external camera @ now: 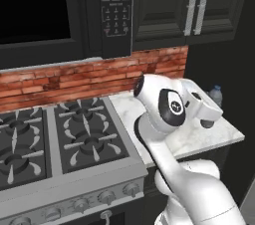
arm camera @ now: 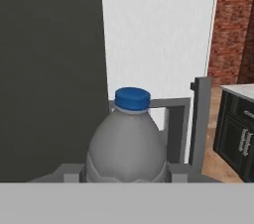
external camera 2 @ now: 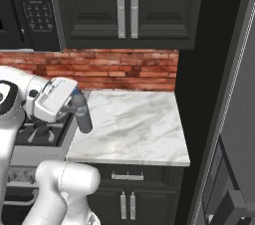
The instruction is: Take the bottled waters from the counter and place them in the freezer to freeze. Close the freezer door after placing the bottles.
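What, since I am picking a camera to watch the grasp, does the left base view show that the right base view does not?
Left base view: the stove's burner grates laid out in full, with just the top of the bottle peeking past the hand.
Right base view: the bottle's whole body, tilted and held clear of the counter in the shut pincer, plus the fridge front and the drawer handle below.
Both: the marble counter, brick backsplash and the wall cabinet with silver handles.
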You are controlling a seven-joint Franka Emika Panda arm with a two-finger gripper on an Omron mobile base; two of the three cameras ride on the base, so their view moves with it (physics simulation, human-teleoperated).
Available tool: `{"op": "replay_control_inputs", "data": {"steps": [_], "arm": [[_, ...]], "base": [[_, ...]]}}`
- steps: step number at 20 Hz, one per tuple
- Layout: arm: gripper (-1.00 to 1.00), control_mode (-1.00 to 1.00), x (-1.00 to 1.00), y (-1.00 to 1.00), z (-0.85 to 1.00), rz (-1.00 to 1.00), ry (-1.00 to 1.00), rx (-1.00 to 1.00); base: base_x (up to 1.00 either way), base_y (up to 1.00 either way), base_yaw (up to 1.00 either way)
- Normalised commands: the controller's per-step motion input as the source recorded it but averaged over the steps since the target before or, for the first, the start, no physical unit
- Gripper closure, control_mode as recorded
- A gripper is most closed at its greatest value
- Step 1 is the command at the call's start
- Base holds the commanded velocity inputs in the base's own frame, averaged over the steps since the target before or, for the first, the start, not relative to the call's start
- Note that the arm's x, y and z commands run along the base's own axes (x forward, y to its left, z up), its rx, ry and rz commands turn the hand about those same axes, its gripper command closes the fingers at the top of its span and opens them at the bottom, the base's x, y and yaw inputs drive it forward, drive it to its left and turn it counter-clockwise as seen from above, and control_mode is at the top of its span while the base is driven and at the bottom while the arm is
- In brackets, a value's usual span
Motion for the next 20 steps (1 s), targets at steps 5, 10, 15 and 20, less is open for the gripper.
{"op": "replay_control_inputs", "data": {"steps": [5,10,15,20], "arm": [[1.00,-1.00,-1.00,0.00,0.00,0.02,-0.05,0.00],[1.00,-1.00,-0.98,0.00,0.00,0.04,-0.07,0.00],[1.00,1.00,-0.30,-0.04,0.00,-0.01,0.00,0.00],[1.00,1.00,0.00,0.00,0.00,0.00,0.00,0.00]], "base": [[0.00,0.00,0.00],[0.00,0.00,0.00],[-0.52,-0.25,-0.23],[-0.79,-0.27,-0.70]]}}
